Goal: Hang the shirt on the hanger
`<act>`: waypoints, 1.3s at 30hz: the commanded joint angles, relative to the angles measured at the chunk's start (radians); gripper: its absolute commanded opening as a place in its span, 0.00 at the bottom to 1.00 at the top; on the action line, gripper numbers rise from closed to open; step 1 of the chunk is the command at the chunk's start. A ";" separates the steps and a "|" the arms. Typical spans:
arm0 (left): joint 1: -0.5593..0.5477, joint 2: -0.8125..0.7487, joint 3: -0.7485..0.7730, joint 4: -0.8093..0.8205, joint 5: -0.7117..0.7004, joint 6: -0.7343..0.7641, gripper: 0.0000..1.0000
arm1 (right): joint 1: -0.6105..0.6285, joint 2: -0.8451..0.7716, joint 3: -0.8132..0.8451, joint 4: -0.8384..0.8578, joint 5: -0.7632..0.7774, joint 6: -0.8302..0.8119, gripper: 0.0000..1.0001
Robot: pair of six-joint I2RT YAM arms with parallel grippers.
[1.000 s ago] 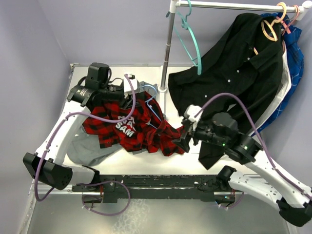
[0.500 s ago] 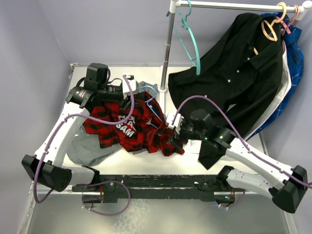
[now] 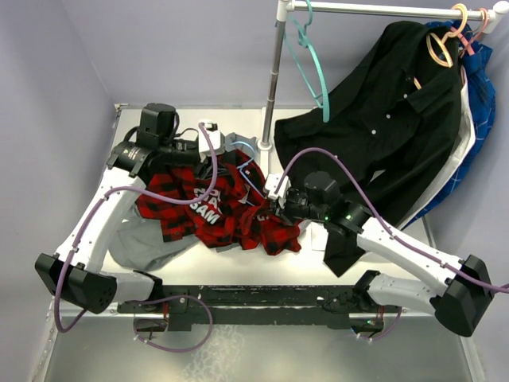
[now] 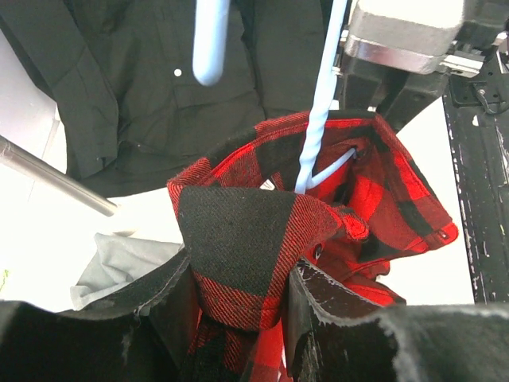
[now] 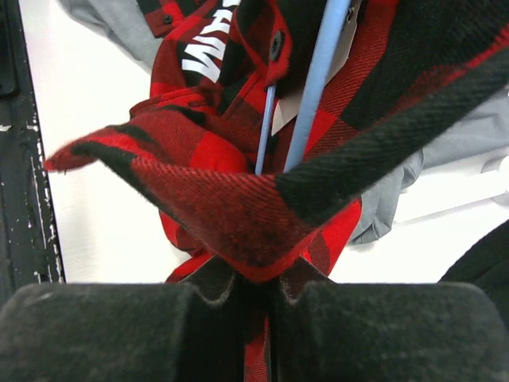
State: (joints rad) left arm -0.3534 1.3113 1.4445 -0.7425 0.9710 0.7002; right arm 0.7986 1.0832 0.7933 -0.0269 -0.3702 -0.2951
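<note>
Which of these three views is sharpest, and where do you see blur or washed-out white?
Top view: sharp and evenly lit, and the shirt lettering is readable. Left wrist: the hanger bar near the lens is a blurred blob, and the table is blown white. Right wrist: the right claw pads and the nearest plaid fold are soft, and the table is washed out.

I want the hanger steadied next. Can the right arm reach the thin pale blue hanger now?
Likely not yet: the right gripper is shut on a fold of the red-and-black plaid flannel shirt. The pale blue hanger stands just beyond that fold, so releasing should open the way.
</note>
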 commanded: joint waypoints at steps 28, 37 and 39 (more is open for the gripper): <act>-0.014 -0.012 -0.074 0.121 0.088 -0.052 0.00 | 0.004 0.101 0.205 0.067 -0.154 0.054 0.22; -0.013 -0.015 -0.046 0.040 -0.020 0.053 0.37 | -0.002 0.099 0.146 0.028 -0.106 0.029 0.00; -0.006 -0.017 -0.043 -0.007 -0.103 0.121 0.56 | -0.002 0.059 0.105 0.028 -0.073 0.047 0.00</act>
State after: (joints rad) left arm -0.3668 1.3071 1.3739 -0.7101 0.9878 0.6884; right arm 0.7799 1.2076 0.9508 -0.0071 -0.4576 -0.2356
